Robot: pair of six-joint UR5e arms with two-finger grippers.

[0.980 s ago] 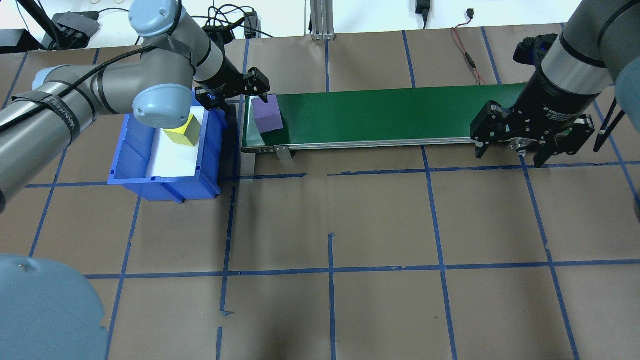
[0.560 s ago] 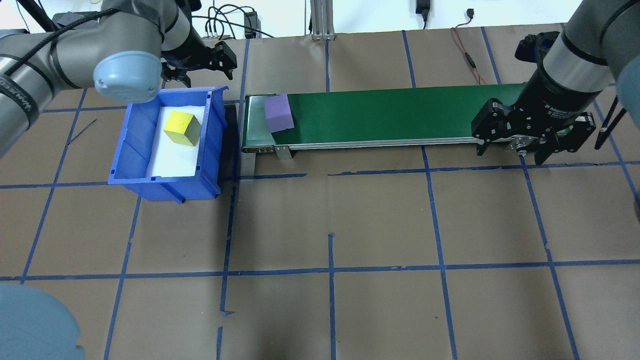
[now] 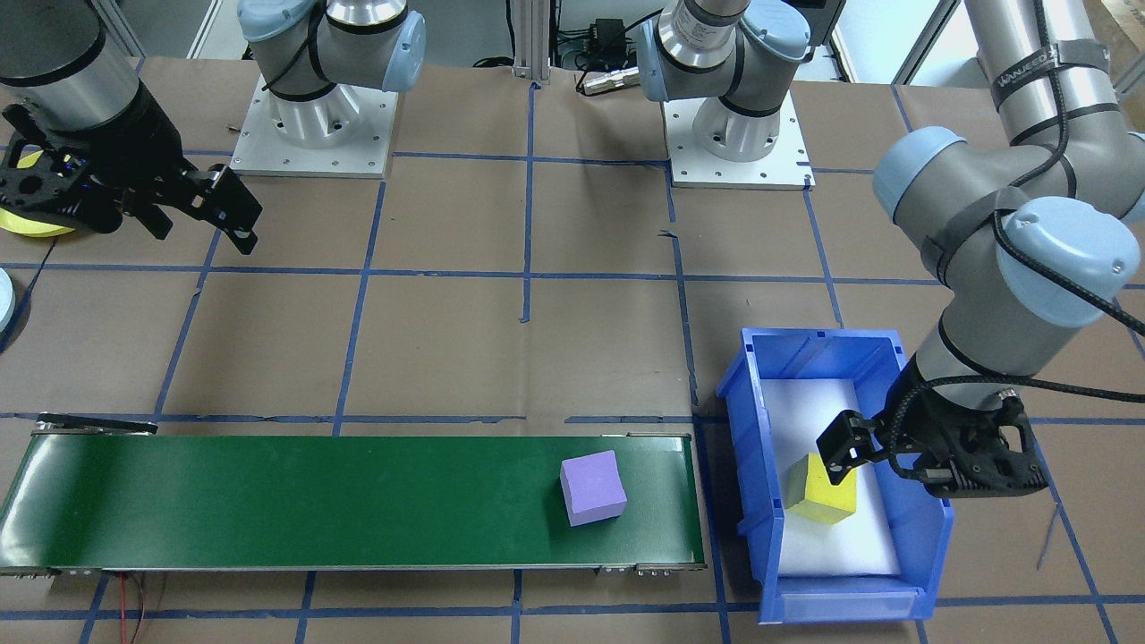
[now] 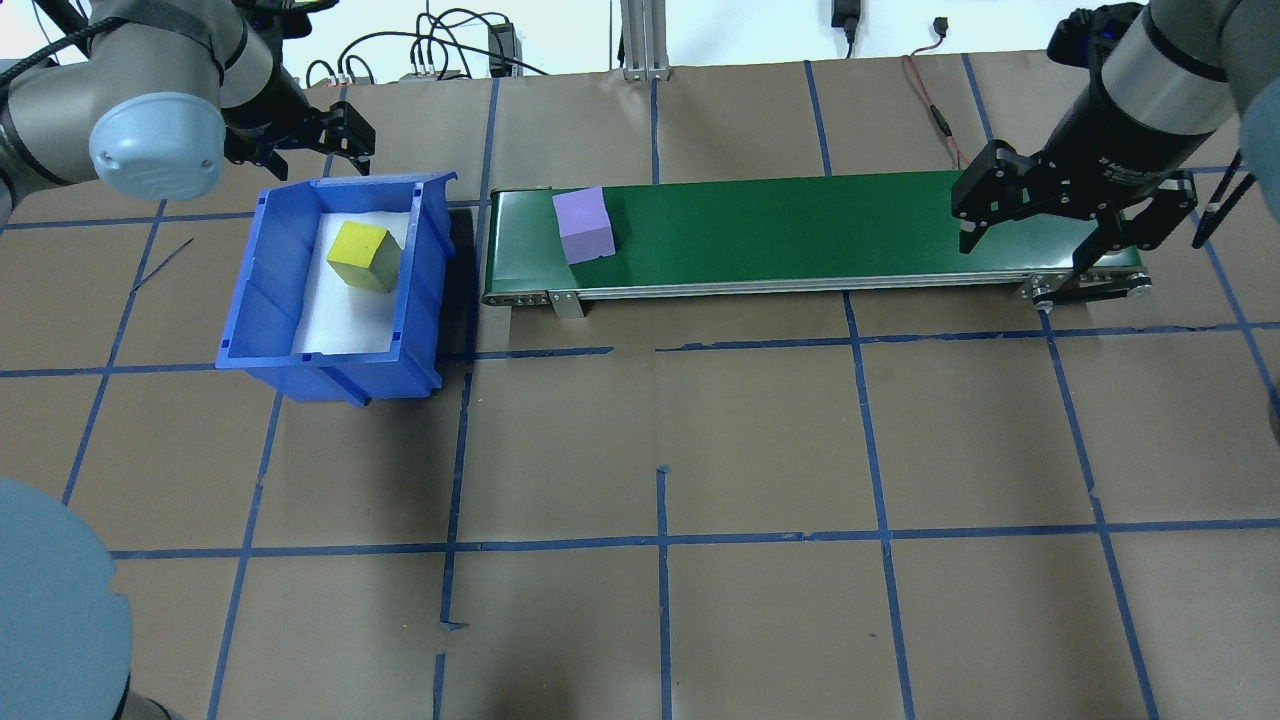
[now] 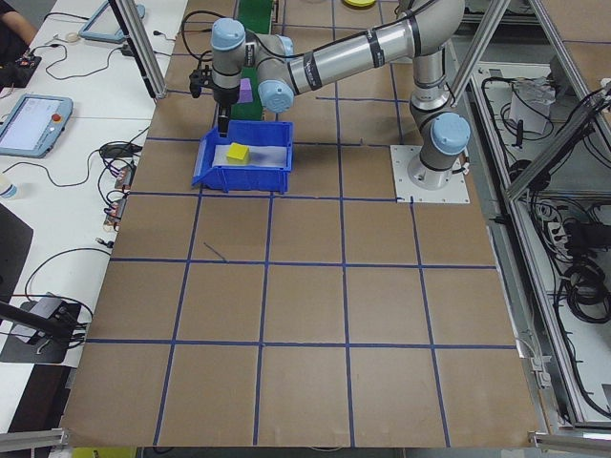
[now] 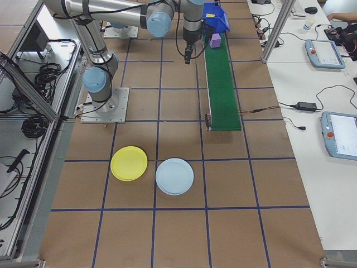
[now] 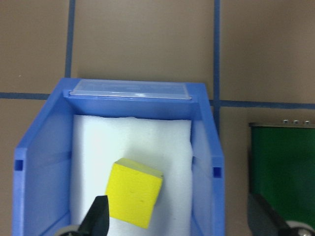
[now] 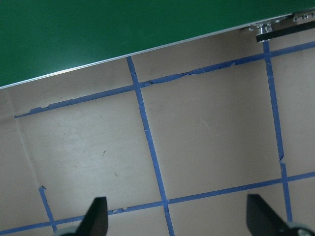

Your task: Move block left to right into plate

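A purple block (image 4: 584,225) (image 3: 592,487) lies free on the green conveyor belt (image 4: 800,225) near its left end. In the blue bin (image 4: 262,290) rests a yellow block (image 4: 363,256) (image 7: 134,192). My left gripper (image 4: 295,155) (image 7: 182,223) hangs open and empty over the bin's far part, the yellow block well below its fingertips. At the belt's right end my right gripper (image 4: 1030,235) (image 8: 179,223) hovers open with nothing between its fingers. A yellow plate (image 6: 129,163) and a light blue plate (image 6: 174,176) lie on the table beyond the belt's right end.
The brown paper table (image 4: 660,450) carries a grid of blue tape. Cables (image 4: 440,50) and a metal post (image 4: 640,40) sit along the far edge. Both arm bases (image 3: 313,125) are bolted at the robot's side.
The left gripper drew back from the purple block, leftward to the bin's far side. The purple block slid right along the belt. The right gripper shifted farther back toward the belt.
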